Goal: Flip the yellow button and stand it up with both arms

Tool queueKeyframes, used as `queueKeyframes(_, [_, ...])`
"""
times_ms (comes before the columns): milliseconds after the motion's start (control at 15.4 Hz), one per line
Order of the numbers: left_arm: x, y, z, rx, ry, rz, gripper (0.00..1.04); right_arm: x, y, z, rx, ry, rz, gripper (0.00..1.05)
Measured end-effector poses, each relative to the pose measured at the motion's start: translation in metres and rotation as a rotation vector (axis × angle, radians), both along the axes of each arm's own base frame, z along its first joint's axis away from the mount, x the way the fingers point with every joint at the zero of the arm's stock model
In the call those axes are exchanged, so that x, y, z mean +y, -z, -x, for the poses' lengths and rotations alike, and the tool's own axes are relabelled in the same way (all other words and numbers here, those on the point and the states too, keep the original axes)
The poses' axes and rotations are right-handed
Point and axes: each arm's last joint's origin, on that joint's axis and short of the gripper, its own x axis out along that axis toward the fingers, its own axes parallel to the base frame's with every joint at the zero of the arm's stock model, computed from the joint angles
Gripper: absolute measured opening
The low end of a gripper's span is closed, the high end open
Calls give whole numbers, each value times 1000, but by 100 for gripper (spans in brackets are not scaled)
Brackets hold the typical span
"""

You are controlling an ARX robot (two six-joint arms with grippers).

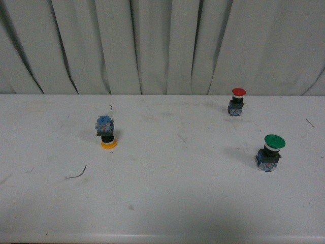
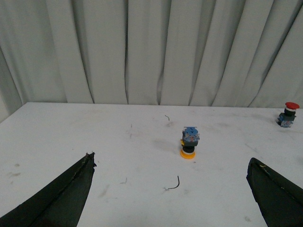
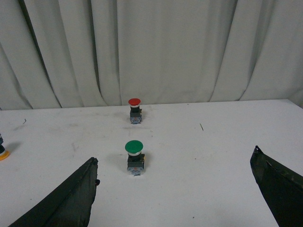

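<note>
The yellow button (image 1: 105, 132) stands upside down on the white table (image 1: 167, 203), left of centre, with its yellow cap on the table and its blue block base on top. It also shows in the left wrist view (image 2: 189, 142), ahead of my open left gripper (image 2: 173, 163), well apart from it. Only part of it shows at the border of the right wrist view. My right gripper (image 3: 175, 163) is open and empty, back from the table's objects. Neither arm shows in the front view.
A red-capped switch (image 1: 237, 101) stands upright at the back right. A larger green-capped switch (image 1: 270, 151) stands upright at the right, just ahead of my right gripper (image 3: 134, 157). A thin curved wire scrap (image 1: 78, 173) lies near the yellow button. Grey curtains hang behind the table.
</note>
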Motion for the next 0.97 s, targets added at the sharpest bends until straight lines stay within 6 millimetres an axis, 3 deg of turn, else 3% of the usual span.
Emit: queueKeyframes(972, [0,0,0,0,0,0,98,0,0,0,0,0,0,98])
